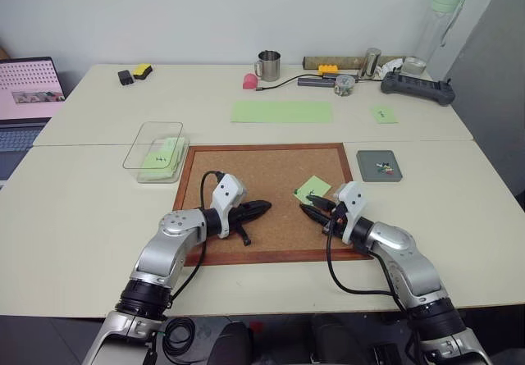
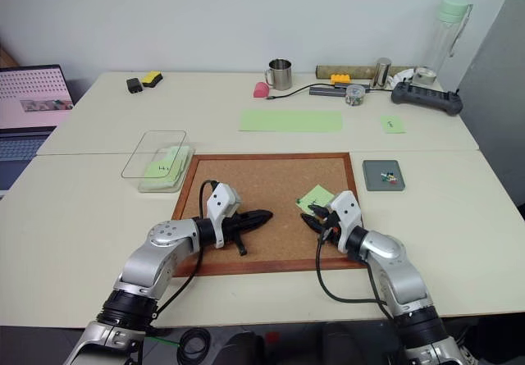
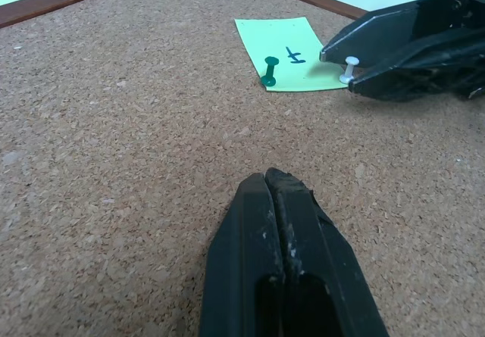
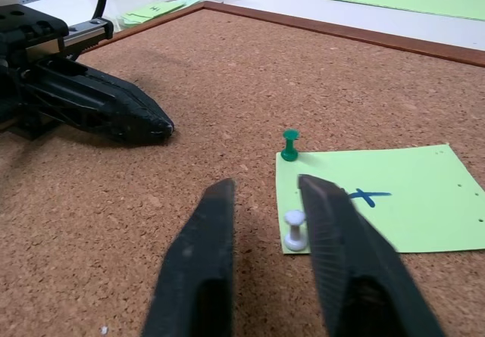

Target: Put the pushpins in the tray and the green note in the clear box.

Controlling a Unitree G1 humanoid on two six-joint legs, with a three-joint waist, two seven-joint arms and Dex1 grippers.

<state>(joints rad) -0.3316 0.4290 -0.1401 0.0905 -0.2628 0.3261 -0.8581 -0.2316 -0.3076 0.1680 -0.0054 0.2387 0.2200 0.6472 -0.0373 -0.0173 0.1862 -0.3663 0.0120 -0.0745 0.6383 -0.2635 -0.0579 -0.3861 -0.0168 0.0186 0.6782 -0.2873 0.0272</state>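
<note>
A green note (image 1: 312, 188) with a dark mark lies on the cork board, held by a green pushpin (image 4: 289, 145) and a white pushpin (image 4: 294, 229). My right gripper (image 4: 265, 189) is low over the note's near edge. Its jaws stand a little apart on either side of the white pushpin (image 3: 348, 68), with a visible gap. My left gripper (image 1: 264, 207) rests shut and empty on the board, to the left of the note. The dark grey tray (image 1: 369, 172) sits right of the board with a few pushpins (image 1: 383, 166) in it. The clear box (image 1: 152, 125) stands left of the board.
The cork board (image 1: 254, 176) has a brown frame. A green note (image 1: 160, 158) lies inside the clear box. Beyond the board lie a long green strip (image 1: 281, 111) and another small green note (image 1: 383, 116). A mug (image 1: 268, 65), a controller (image 1: 417, 86) and a laptop (image 1: 29, 94) line the far edges.
</note>
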